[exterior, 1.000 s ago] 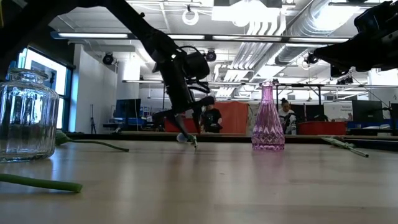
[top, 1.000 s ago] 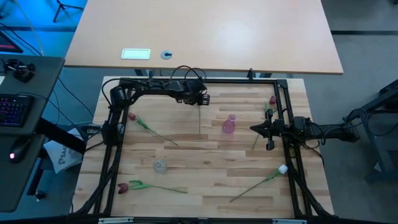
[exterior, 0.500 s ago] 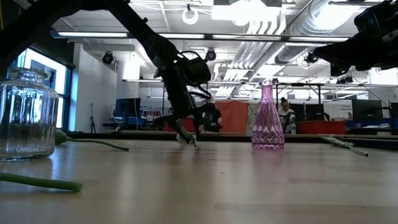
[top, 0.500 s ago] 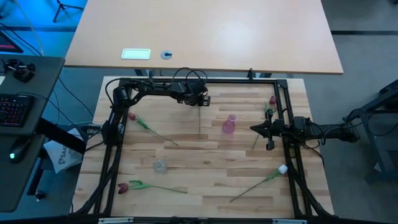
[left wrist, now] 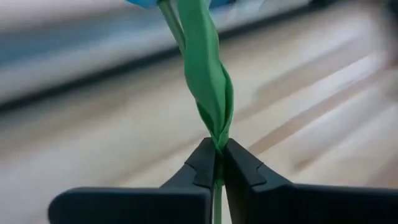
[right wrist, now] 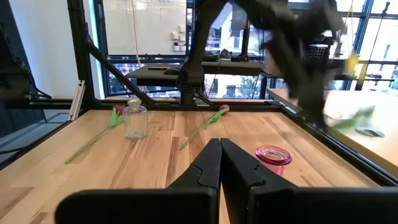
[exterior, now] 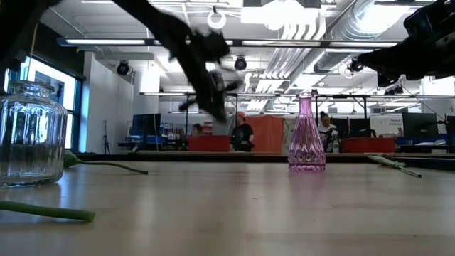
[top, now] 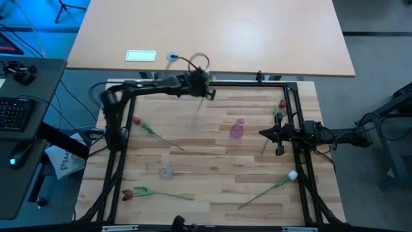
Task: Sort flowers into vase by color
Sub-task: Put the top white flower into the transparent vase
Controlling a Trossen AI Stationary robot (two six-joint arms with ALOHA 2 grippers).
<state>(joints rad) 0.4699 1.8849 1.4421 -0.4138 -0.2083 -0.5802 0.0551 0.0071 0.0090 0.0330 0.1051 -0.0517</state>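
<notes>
Lifted since a second ago, my left pincer (left wrist: 217, 163) grips a flower stem (left wrist: 205, 74) off the table; both vases beyond it look empty. Right pincer (right wrist: 219, 163) waits shut.

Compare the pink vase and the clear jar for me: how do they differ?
The pink vase is tinted, tall and slim with a narrow neck; the clear jar is colourless, squat and wide-mouthed. The vase stands nearer the right gripper, the jar nearer the table's front left. Both stand upright, hold no flowers, and have ribbed glass.
</notes>
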